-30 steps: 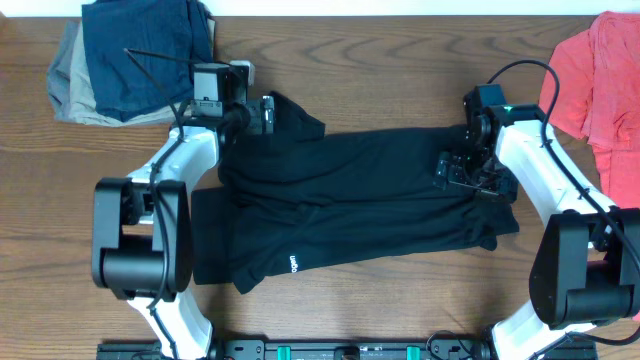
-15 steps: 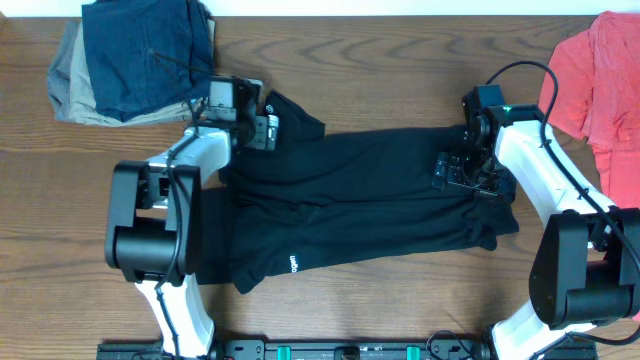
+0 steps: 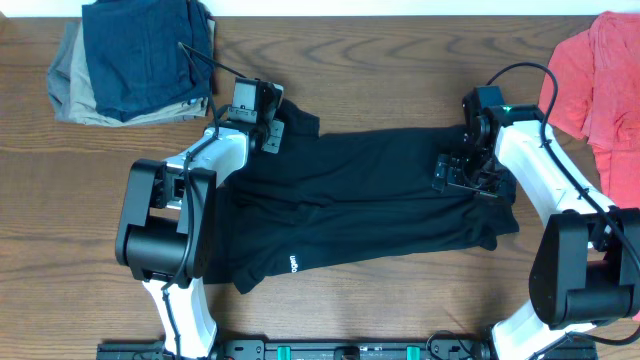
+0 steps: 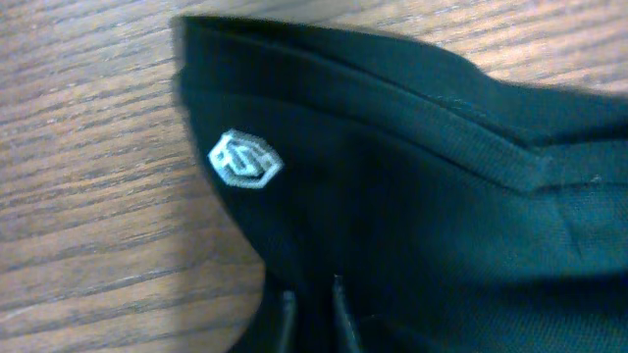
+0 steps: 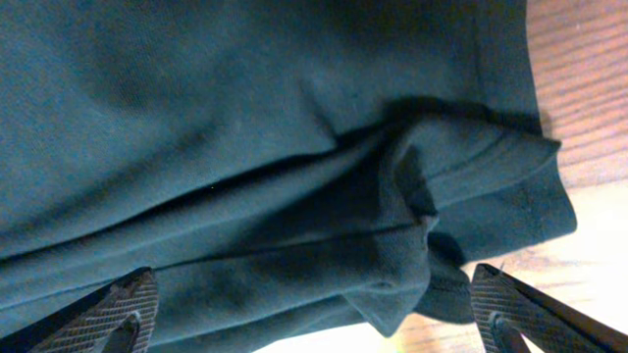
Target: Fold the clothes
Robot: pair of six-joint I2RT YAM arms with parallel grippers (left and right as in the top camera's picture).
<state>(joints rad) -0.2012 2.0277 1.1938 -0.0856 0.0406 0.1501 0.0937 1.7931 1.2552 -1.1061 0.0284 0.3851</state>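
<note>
Overhead view: grasping step, seemingly, as left pincer [image 4: 312, 304] clamps the black thin-fabric collared shirt [image 3: 380, 200] beneath it; right pincer [image 5: 312, 294], agape, must next close.

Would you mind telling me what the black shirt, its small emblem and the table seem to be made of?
The black shirt looks like thin, matte knit fabric: it drapes in soft creases. Its emblem seems a silvery print or patch; I cannot tell which. The table shows brown wood grain, possibly laminate.
</note>
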